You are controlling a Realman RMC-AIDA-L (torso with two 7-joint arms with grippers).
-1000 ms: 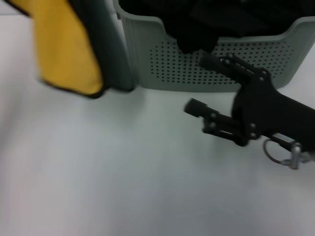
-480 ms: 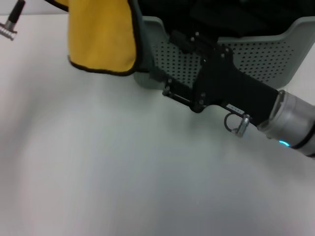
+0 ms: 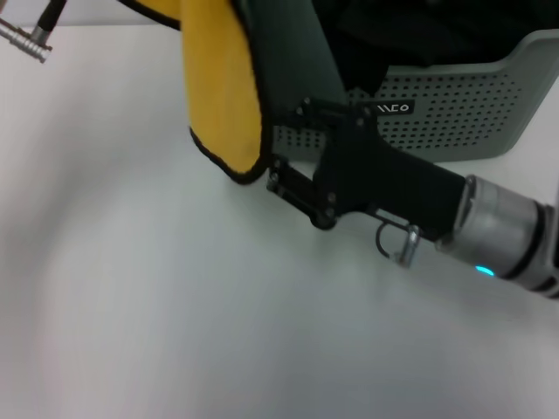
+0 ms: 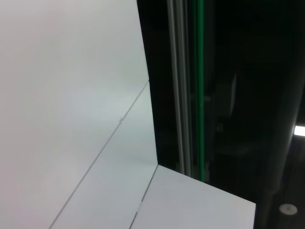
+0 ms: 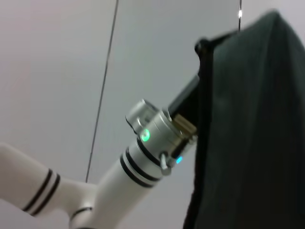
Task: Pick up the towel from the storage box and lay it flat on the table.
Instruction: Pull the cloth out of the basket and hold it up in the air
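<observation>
The towel hangs in the air in front of the storage box [image 3: 472, 113], its mustard-yellow face [image 3: 223, 96] to the left and its teal-grey face [image 3: 293, 61] to the right. Its top is out of the head view. In the right wrist view the teal-grey face [image 5: 252, 133] hangs from my left gripper [image 5: 200, 50], which pinches its upper edge. My right gripper [image 3: 288, 144] is open at the towel's lower right edge, one finger over the teal face and one below the corner. The table [image 3: 131, 288] lies below.
Black cloths [image 3: 393, 26] fill the storage box at the back right. A cable plug [image 3: 26, 39] of the left arm shows at the top left. The left wrist view shows only white panels [image 4: 71, 95] and a dark frame.
The hanging towel has swung to the right, in front of the box. My right gripper has moved left and down to the towel's lower edge.
</observation>
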